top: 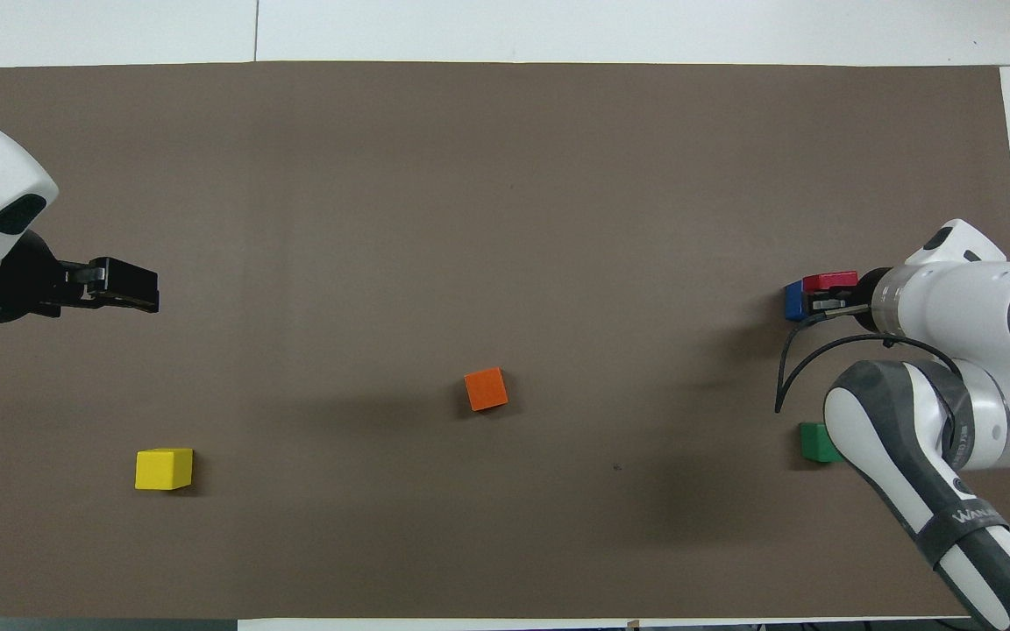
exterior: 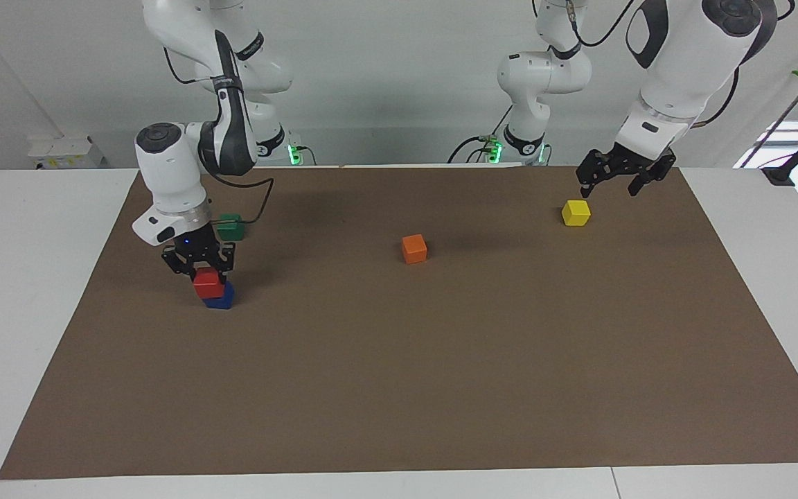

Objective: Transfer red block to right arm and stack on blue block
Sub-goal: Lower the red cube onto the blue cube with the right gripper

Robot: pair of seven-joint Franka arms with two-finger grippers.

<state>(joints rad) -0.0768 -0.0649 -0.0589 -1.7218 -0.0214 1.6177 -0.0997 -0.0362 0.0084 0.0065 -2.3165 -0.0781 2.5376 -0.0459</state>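
The red block (exterior: 208, 283) sits on the blue block (exterior: 221, 298), slightly off-centre, toward the right arm's end of the table. My right gripper (exterior: 199, 267) is directly over the red block and at its top. The overhead view shows the red block (top: 829, 281), the blue block (top: 793, 300) and the right gripper (top: 828, 304) together. My left gripper (exterior: 610, 186) is open and empty, raised high above the mat, off to one side of the yellow cube (exterior: 575, 213). It also shows in the overhead view (top: 132, 289).
An orange cube (exterior: 413, 249) lies mid-mat. A green cube (exterior: 231, 226) lies nearer to the robots than the stack, partly covered by the right arm. The brown mat (exterior: 399, 388) covers most of the table.
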